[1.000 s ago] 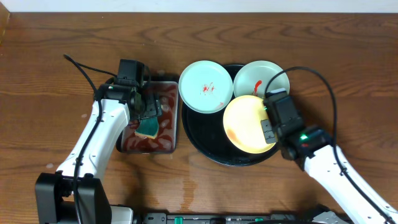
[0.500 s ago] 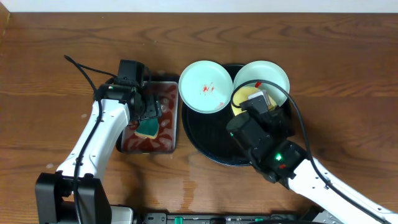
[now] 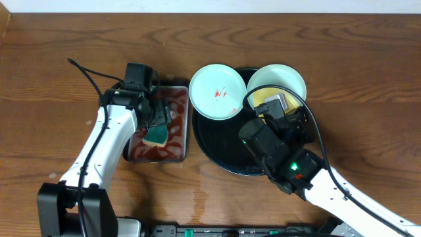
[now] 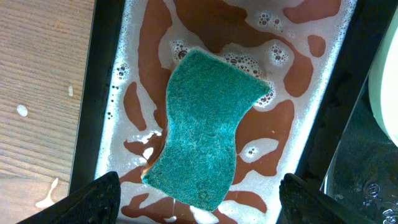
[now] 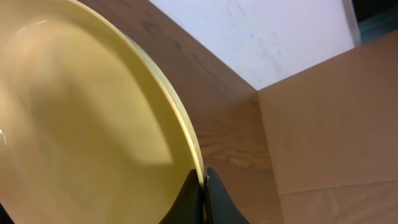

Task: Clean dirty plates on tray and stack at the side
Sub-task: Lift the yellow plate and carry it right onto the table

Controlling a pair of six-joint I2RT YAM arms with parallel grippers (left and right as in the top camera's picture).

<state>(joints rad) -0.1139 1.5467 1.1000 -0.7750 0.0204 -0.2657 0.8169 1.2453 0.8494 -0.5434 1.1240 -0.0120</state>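
While the left gripper (image 4: 200,198) hangs with its fingers spread wide above the green sponge (image 4: 208,130), touching nothing, the right gripper (image 5: 202,186) has its two fingers pinched tight on the rim of the pale yellow plate (image 5: 81,124). That plate is lifted and tilted steeply over the far right part of the black tray (image 3: 217,150), and from overhead most of it is hidden by the right arm.

One mint-blue plate (image 3: 216,92), red smears on its face, lies at the tray's far left edge and overhangs the rim there. A second mint-blue plate (image 3: 284,78) lies at the tray's far right edge, its near part covered by the yellow plate and the gripper. The two mint-blue plates sit just beside each other; whether they touch cannot be told.

The sponge lies flat in the small rectangular tray (image 3: 174,153), in reddish water with white foam around it. This tray stands just beside the black tray, on its left, near the middle of the wooden table (image 3: 368,79).
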